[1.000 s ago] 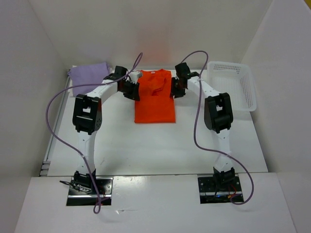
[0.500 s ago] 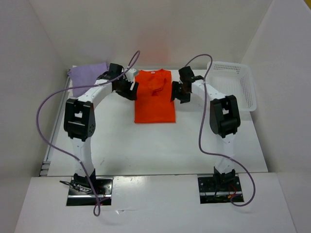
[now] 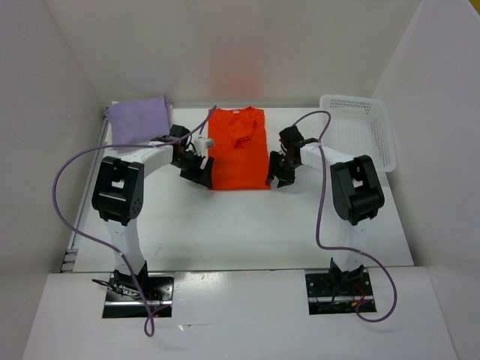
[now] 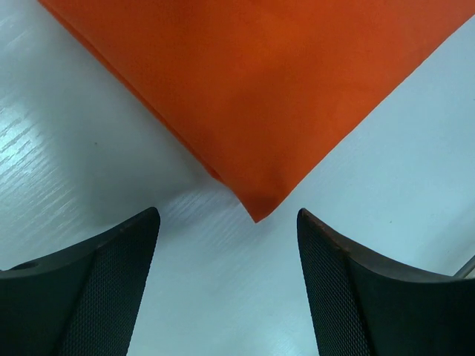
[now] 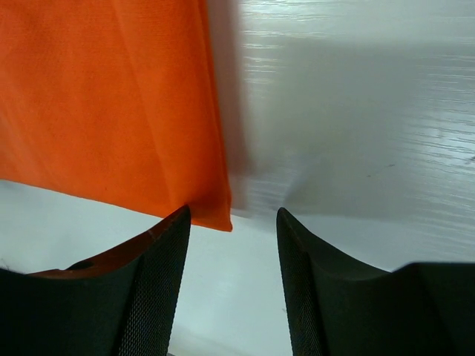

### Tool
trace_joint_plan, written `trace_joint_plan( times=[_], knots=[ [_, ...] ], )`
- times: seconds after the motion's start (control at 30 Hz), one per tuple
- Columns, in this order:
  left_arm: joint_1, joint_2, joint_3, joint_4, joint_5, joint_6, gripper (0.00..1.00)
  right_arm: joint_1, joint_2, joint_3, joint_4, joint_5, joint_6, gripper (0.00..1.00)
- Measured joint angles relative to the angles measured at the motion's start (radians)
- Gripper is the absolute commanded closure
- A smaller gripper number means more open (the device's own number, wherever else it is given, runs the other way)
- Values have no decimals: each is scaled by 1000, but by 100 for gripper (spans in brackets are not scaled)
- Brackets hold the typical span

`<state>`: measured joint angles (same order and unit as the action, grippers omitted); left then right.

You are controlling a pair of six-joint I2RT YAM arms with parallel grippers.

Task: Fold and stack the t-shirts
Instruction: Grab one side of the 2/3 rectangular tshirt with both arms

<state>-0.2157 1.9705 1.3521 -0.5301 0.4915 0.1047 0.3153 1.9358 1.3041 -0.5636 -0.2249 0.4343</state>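
The orange shirt (image 3: pixel 238 150) lies flat on the table (image 3: pixel 240 225), folded into a tall, narrow oblong with its collar end toward the far wall. Taking the table's middle as the centre of the dial, it sits at 12 o'clock. The lavender shirt (image 3: pixel 137 118) is a folded pad in the far corner at about 10 o'clock, well apart from the orange one. The basket (image 3: pixel 358 129) (white mesh plastic) stands at about 2 o'clock, by the right-hand wall.

Both arms bend inward toward the orange shirt's near hem. The left claw (image 3: pixel 201 171) is at the shirt's 7 o'clock corner and the right claw (image 3: pixel 275 171) at its 5 o'clock corner, so they face each other across the cloth.

In the left wrist view the jaws stand wide apart and hold nothing. The shirt's corner points down into the gap, clear of both fingers (image 4: pixel 111 282), with bare table on either side of it.

In the right wrist view the jaws are also parted, with nothing clamped between them. The shirt's corner ends about midway between the two fingertips, while the right-hand finger is over bare table. Whether the left-hand tip touches the cloth cannot be told. From this corner the shirt's straight side edge runs up toward 12 o'clock, and the cloth beside it lies smooth.
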Motion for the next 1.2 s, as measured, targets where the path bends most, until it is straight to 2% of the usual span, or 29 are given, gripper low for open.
trace_joint_plan(
  times=[0.1, 0.2, 0.23, 0.3, 0.5, 0.53, 0.57, 0.6, 0.7, 0.93, 1.2],
  knots=[
    [-4, 1, -1, 15, 5, -10, 20, 12, 0, -17, 27, -8, 8, 45],
    [-4, 7, -6, 31, 10, -30, 26, 16, 0, -27, 38, -19, 18, 45],
    [-4, 10, -6, 37, 16, -34, 34, 16, 0, -27, 42, -22, 22, 46],
    [-5, 18, -6, 43, 32, -41, 42, 16, 2, -27, 52, -24, 22, 51],
    [-17, 44, -4, 47, 77, -55, 68, 22, 13, -27, 61, -39, 30, 67],
    [-19, 46, -4, 43, 81, -57, 72, 23, 14, -27, 61, -44, 30, 79],
    [-21, 48, -4, 40, 85, -56, 79, 23, 15, -29, 62, -52, 31, 86],
    [-22, 50, -4, 37, 89, -54, 82, 23, 15, -32, 62, -61, 31, 100],
    [-24, 51, -4, 30, 97, -52, 91, 23, 15, -43, 61, -81, 37, 100],
    [-32, 16, -51, -17, 99, -2, 92, 26, -22, -100, 44, -109, 23, 100],
    [-89, -167, -141, -242, 97, 138, 92, 118, -288, -288, -57, -106, 14, 100]
  ],
)
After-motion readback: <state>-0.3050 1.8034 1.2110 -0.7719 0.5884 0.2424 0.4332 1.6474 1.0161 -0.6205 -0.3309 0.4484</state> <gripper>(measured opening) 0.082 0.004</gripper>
